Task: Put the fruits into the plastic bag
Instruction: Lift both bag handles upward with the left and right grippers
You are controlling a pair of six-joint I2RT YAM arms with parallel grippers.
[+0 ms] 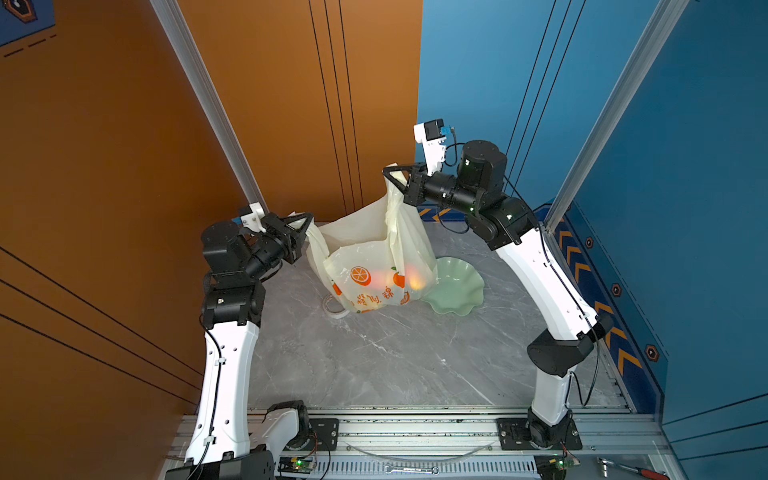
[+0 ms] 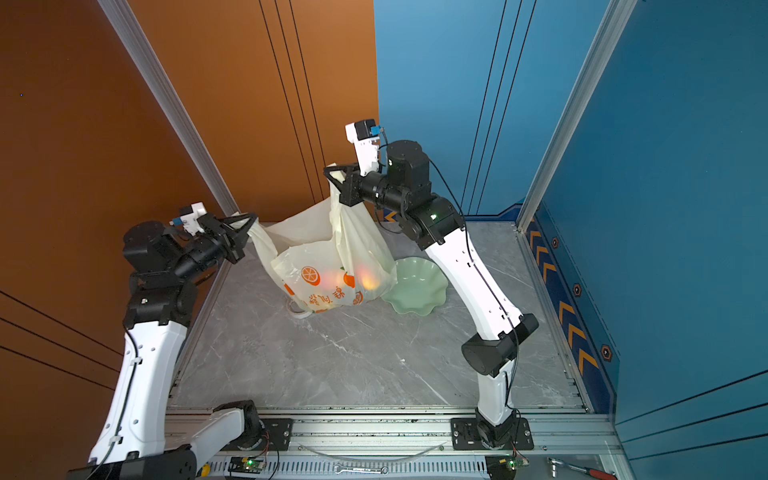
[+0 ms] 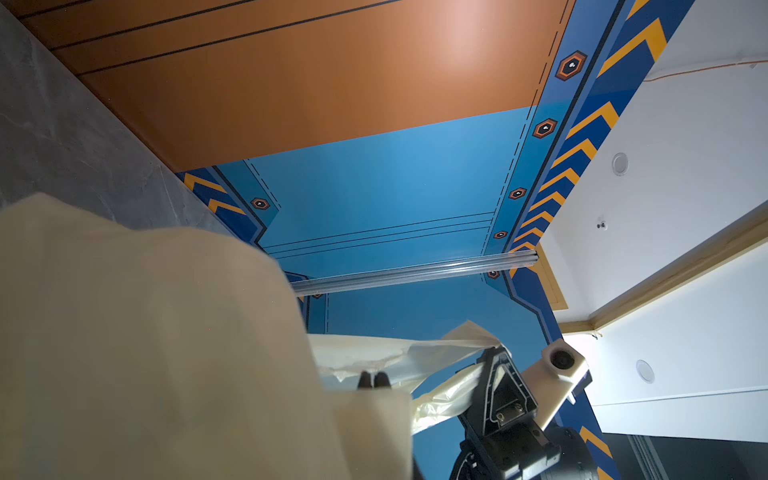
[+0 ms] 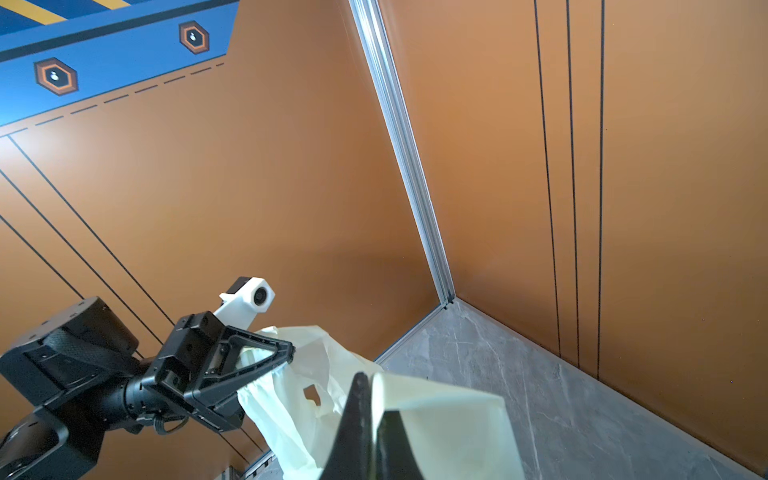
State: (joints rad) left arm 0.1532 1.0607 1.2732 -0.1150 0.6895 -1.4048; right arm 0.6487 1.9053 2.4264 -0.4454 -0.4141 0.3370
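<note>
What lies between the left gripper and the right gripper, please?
Only the plastic bag: left gripper and right gripper each clamp a handle, its mouth spanning the gap, in both top views.

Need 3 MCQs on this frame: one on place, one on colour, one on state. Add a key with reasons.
1. In both top views, where is the dish relative to the plastic bag?
A) on its left
B) on its right
C) inside it

2. What colour is the dish?
A) red
B) black
C) pale green

3. What is the right hand doing?
A) shut on a bag handle, held high
B) open above the dish
C) hanging idle, holding nothing

Key:
1 B: the dish lies at the bag's right side.
2 C: its wavy rim and inside are pale green.
3 A: its jaws pinch one handle, higher than the left hand, which pinches the other handle.
</note>
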